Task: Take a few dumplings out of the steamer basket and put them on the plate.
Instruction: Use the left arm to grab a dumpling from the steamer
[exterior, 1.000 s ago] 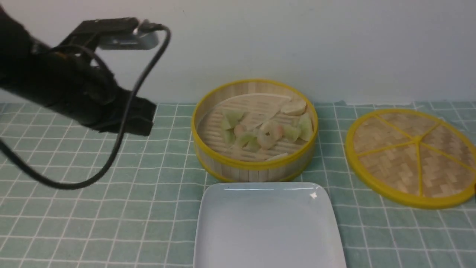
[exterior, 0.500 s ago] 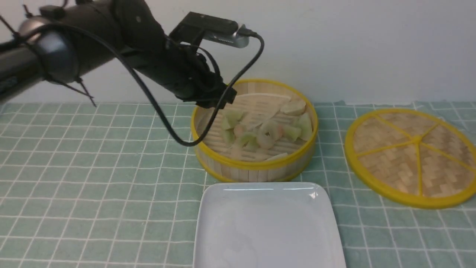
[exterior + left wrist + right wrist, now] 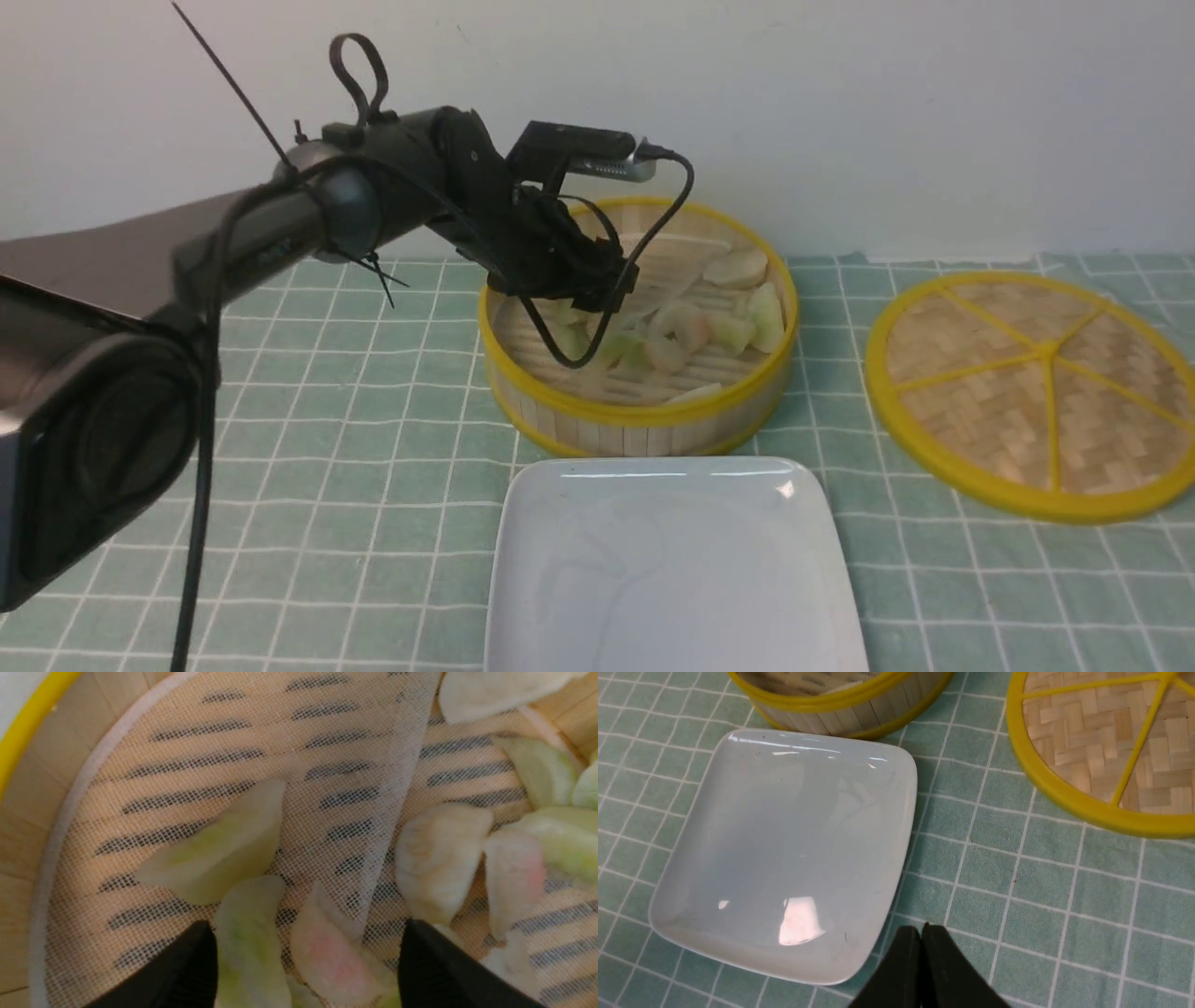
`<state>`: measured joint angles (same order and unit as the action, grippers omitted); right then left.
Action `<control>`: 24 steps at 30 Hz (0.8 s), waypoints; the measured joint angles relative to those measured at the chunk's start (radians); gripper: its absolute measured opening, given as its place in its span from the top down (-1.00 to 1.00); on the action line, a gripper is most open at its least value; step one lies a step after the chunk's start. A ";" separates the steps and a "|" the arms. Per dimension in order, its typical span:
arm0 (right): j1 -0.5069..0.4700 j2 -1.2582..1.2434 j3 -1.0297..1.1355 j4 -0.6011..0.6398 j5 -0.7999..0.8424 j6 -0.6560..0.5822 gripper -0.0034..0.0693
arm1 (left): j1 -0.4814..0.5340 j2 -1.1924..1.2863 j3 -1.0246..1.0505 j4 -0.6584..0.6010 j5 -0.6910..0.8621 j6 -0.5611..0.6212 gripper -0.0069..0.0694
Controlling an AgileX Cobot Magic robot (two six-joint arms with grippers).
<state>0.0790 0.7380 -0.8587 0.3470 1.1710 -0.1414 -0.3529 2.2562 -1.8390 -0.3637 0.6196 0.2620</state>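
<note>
The steamer basket (image 3: 644, 425) stands mid-table and holds several dumplings (image 3: 691, 327) in pale green, white-pink and cream. My left gripper (image 3: 602, 294) is down inside the basket's left half. In the left wrist view the left gripper (image 3: 308, 926) is open, its black fingertips (image 3: 198, 952) straddling a white-pink dumpling (image 3: 322, 956) and a pale green dumpling (image 3: 247, 942). The white plate (image 3: 672, 579) lies bare in front of the basket. My right gripper (image 3: 921, 928) is shut on nothing, above the cloth beside the plate (image 3: 784, 835).
A flat woven lid (image 3: 1036, 392) with yellow spokes lies right of the basket, also seen as the lid (image 3: 1106, 746) in the right wrist view. A white mesh liner (image 3: 355, 765) is partly folded over the basket floor. A green checked cloth (image 3: 280, 485) covers the table.
My left arm has swung in from the far left, come over the basket and dropped into it, and its jaws have opened. The right gripper has stayed shut.
</note>
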 joint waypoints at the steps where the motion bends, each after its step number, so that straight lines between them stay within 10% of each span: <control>1: 0.000 0.000 0.000 0.000 0.003 0.000 0.93 | 0.000 0.005 0.000 0.011 -0.003 0.000 -0.35; 9: 0.000 0.000 0.000 0.001 0.024 0.000 0.93 | 0.001 0.022 -0.005 0.080 0.008 -0.003 0.42; 24: 0.000 0.000 0.000 0.030 0.050 0.000 0.93 | 0.000 -0.153 -0.078 0.122 0.290 -0.008 0.41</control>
<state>0.0790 0.7380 -0.8587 0.3773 1.2208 -0.1414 -0.3530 2.1035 -1.9170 -0.2418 0.9095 0.2535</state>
